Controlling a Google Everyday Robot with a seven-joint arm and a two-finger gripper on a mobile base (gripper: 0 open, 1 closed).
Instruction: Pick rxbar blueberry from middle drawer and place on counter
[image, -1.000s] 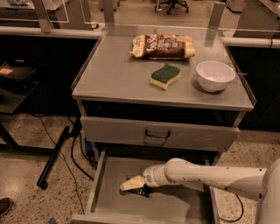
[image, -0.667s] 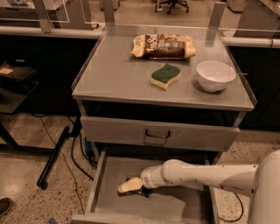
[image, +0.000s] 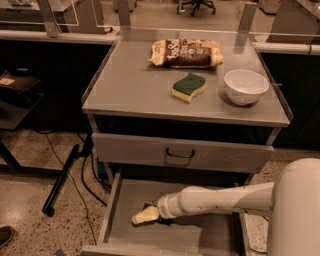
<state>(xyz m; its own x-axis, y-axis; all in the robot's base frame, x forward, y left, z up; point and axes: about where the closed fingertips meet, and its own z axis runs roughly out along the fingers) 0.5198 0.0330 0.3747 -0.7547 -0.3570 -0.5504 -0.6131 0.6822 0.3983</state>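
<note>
The middle drawer (image: 131, 194) is pulled open at the bottom of the view, with its grey floor showing. My gripper (image: 145, 216) reaches into it from the right on a white arm and sits low over the left part of the floor. A small dark shape (image: 163, 222) lies right under the gripper. It may be the rxbar blueberry, but it is mostly hidden. The counter (image: 135, 85) is the grey top above the drawers.
On the counter lie a brown-and-cream snack bag (image: 186, 53), a green-and-yellow sponge (image: 189, 86) and a white bowl (image: 245, 86). A closed drawer front with a dark handle (image: 180, 154) sits above the open drawer. Cables and a black stand leg (image: 62, 180) lie on the floor to the left.
My gripper has shifted slightly left and toward the drawer's front, staying low over the floor. Nothing on the counter has moved.
</note>
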